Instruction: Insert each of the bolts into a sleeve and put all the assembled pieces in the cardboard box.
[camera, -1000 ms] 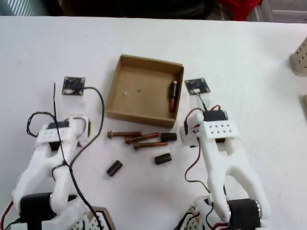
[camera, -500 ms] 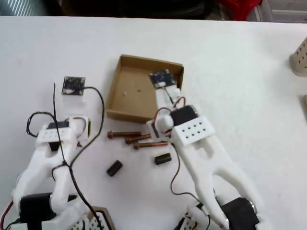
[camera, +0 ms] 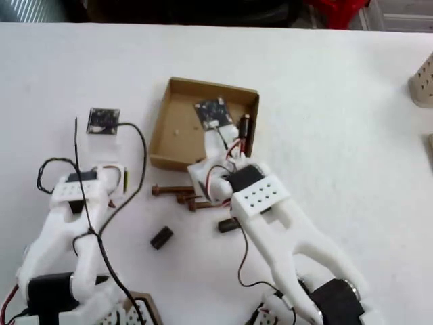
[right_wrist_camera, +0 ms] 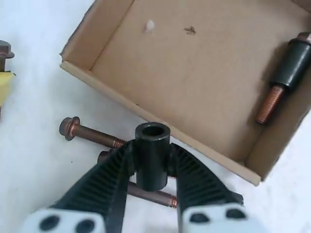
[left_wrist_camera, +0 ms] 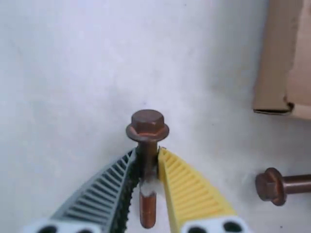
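- Left fingers point(left_wrist_camera: 164, 160): pinching a bolt point(left_wrist_camera: 147, 128) by the shank. The hex head stands clear past the tips, and the threaded end runs back between the fingers.
- Right fingers point(right_wrist_camera: 177, 162): clamped on a black sleeve point(right_wrist_camera: 152, 155), with the open bore facing out past the tips.
- The cardboard box point(right_wrist_camera: 214, 155) sits just beyond the right fingers' tips. One assembled piece point(right_wrist_camera: 290, 68) lies inside it, well off to one side of the held sleeve.
- Loose bolts point(right_wrist_camera: 90, 133) lie on the bench point(camera: 338, 101), under and just beside the right fingers, between them and the box's near wall.
- Spare sleeves point(camera: 161, 237) are on the bench behind the right fingers, one close by that arm and one between the two arms.
- Step in hand, as I read it: mating. You hold a bolt on one side and a sleeve on the other, still well apart.
- Next move: bring the two together with the bore lined up on the shank. Note that the threaded end sits back inside the left fingers, so you may need to approach from that side or regrip first.
- Risk: a tilted sleeve would likely jam on the threads.
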